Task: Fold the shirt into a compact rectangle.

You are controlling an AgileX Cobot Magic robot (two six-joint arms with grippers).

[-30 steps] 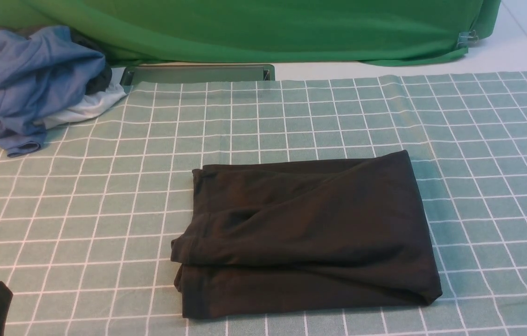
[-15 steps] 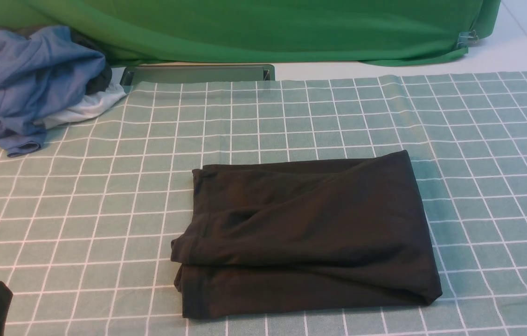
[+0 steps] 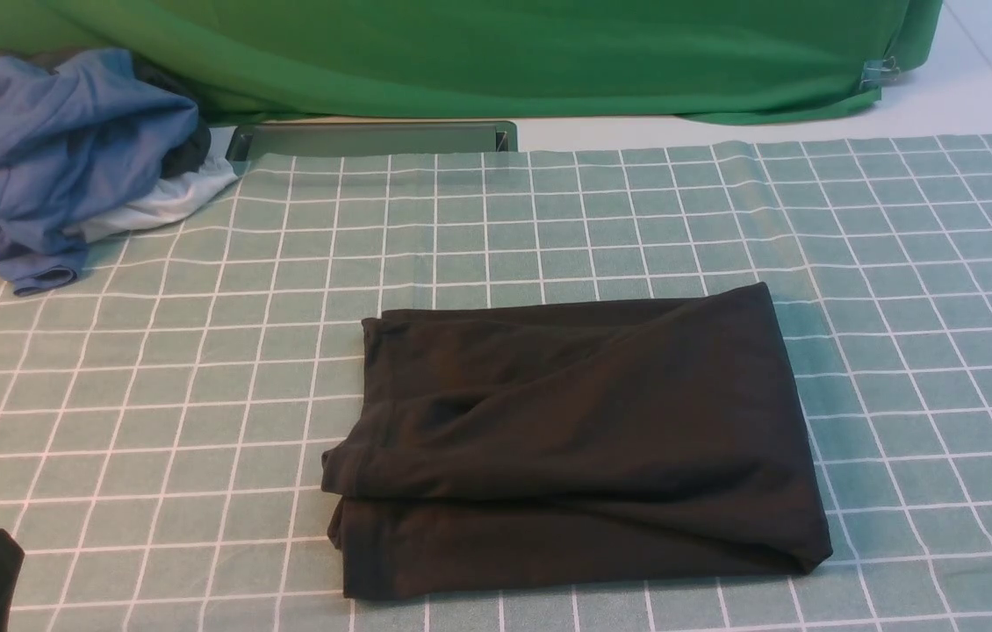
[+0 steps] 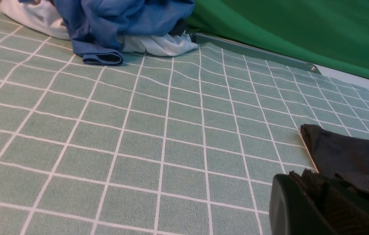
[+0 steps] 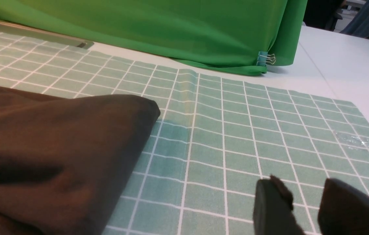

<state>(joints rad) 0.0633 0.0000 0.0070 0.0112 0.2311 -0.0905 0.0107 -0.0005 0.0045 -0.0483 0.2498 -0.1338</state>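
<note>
The black shirt (image 3: 575,448) lies folded into a rough rectangle on the checked cloth (image 3: 197,369) covering the bench, both grippers clear of it, right jaws slightly apart, left jaws closed.

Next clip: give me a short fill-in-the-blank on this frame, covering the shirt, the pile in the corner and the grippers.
1. The black shirt lies folded on the ____-patterned green tablecloth.
2. In the pile at the far left, the garment on top is ____, with a white garment under it.
3. The right gripper holds ____; tablecloth shows between its fingers.
4. The backdrop behind the table is ____.

Missing words: grid; blue; nothing; green
</note>
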